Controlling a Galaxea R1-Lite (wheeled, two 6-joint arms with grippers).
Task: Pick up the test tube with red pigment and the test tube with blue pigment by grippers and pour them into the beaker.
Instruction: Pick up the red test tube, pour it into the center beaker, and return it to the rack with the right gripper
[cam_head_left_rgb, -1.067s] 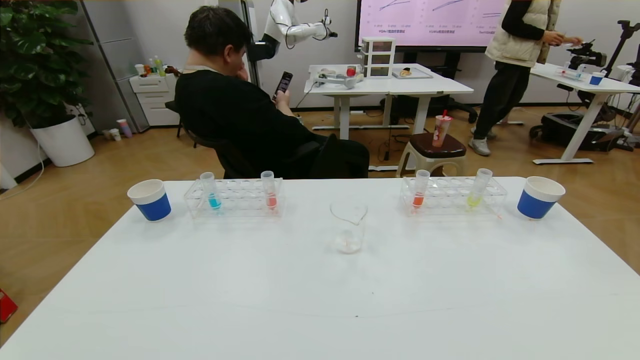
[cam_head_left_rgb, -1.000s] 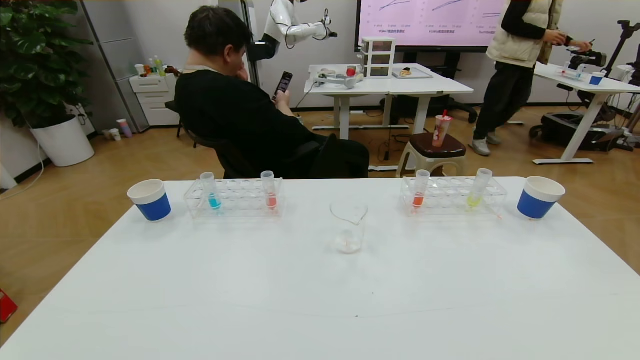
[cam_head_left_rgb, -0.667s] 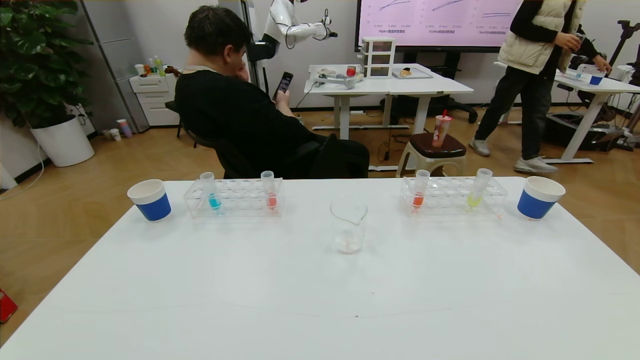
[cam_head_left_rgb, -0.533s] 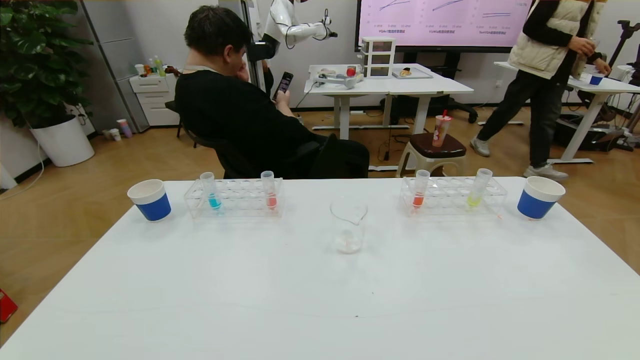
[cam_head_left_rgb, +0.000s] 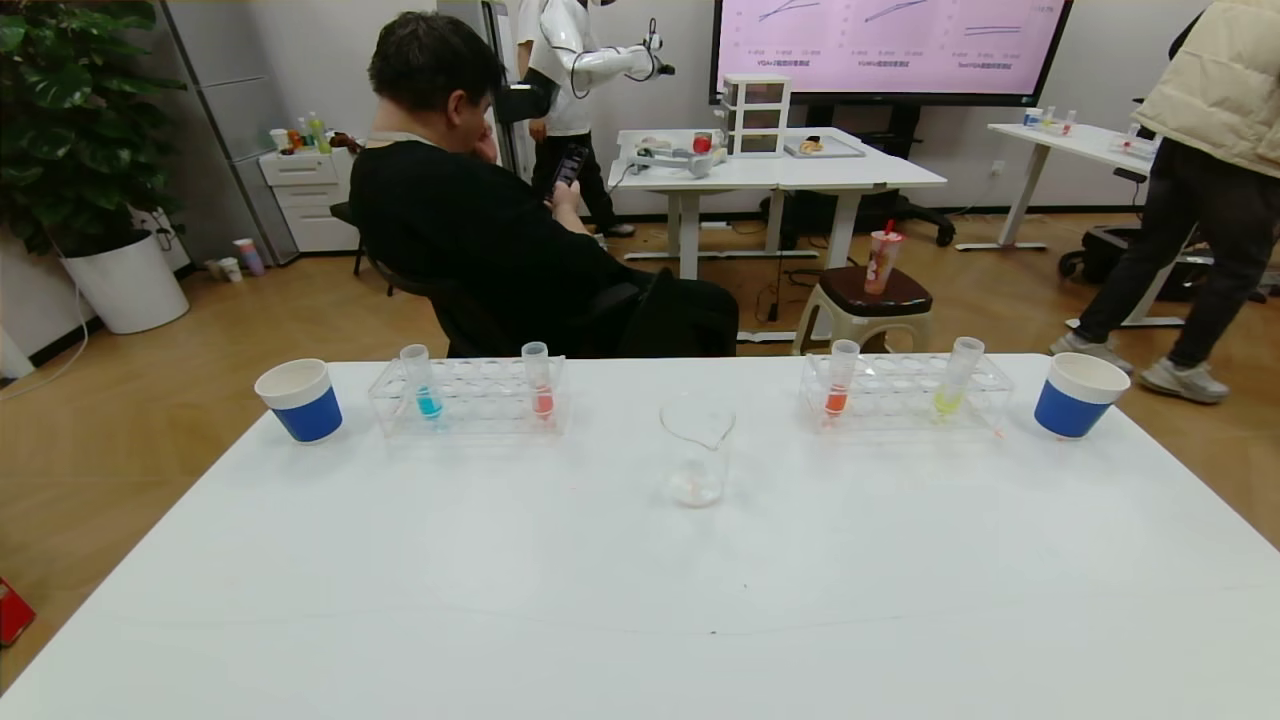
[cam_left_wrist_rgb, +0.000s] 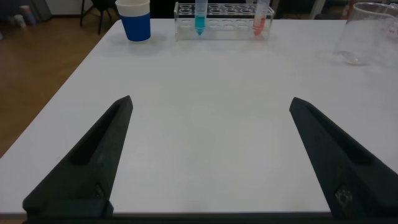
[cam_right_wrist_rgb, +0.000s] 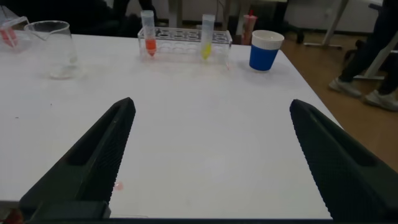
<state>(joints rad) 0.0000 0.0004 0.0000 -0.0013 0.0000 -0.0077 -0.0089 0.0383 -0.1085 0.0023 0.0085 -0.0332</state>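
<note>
Nothing on table (cam_head_left_rgb: 640, 600) moved | 4 tubes, 2 racks, 2 cups, 1 beaker (cam_head_left_rgb: 697, 452) | both claws apart

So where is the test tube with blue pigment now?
In the head view, the test tube with blue pigment stands upright at the left end of the left rack, beside the left paper cup, at the table's far edge.
</note>
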